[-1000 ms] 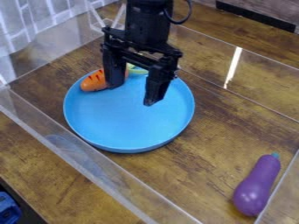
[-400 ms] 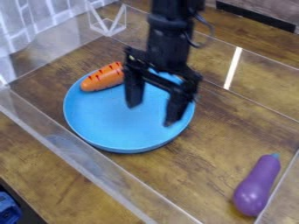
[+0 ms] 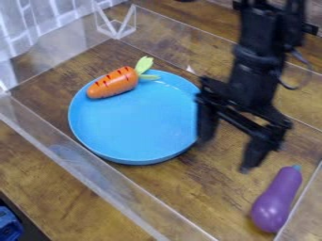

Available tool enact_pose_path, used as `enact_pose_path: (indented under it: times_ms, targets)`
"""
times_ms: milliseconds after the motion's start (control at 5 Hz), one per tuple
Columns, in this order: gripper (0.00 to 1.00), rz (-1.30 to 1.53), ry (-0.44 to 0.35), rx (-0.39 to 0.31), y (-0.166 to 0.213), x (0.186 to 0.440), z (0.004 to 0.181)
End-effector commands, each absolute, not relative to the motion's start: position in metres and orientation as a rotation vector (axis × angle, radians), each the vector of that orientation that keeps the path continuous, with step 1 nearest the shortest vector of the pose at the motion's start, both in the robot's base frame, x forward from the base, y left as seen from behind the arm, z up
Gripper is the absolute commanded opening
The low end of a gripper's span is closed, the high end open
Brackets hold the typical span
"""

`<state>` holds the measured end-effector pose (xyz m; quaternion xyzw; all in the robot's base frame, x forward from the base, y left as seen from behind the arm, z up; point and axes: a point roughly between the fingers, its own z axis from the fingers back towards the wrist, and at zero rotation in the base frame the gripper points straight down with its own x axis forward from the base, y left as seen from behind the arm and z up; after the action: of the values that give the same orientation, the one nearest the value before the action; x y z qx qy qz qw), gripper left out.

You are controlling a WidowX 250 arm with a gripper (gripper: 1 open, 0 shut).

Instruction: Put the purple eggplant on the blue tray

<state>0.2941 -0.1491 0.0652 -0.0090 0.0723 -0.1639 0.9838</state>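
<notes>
The purple eggplant lies on the wooden table at the lower right, its narrow end pointing up and right. The blue tray sits left of centre. My gripper hangs open over the table between the tray's right rim and the eggplant, holding nothing. One dark finger stands by the tray's rim, while the other finger is just up and left of the eggplant's narrow end.
An orange carrot with a green top rests on the tray's far left rim. Clear plastic walls fence the wooden work area along the front left and the back.
My open gripper has moved right and toward the front, from above the tray's far side near the carrot to the tray's right edge close to the eggplant. Nothing else has shifted.
</notes>
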Motion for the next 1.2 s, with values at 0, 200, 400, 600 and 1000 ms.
enact_pose_path:
  times_ms: [0, 200, 400, 600, 1000]
  targets:
    - [1.0, -0.359, 0.068, -0.023, -0.176, 0.307, 0.077]
    - [1.0, -0.363, 0.058, -0.029, -0.183, 0.312, 0.067]
    - [1.0, -0.361, 0.061, -0.03, -0.184, 0.315, 0.059]
    - [1.0, -0.365, 0.067, -0.029, -0.184, 0.317, 0.05]
    - [0.0, -0.367, 0.073, -0.03, -0.182, 0.32, 0.036]
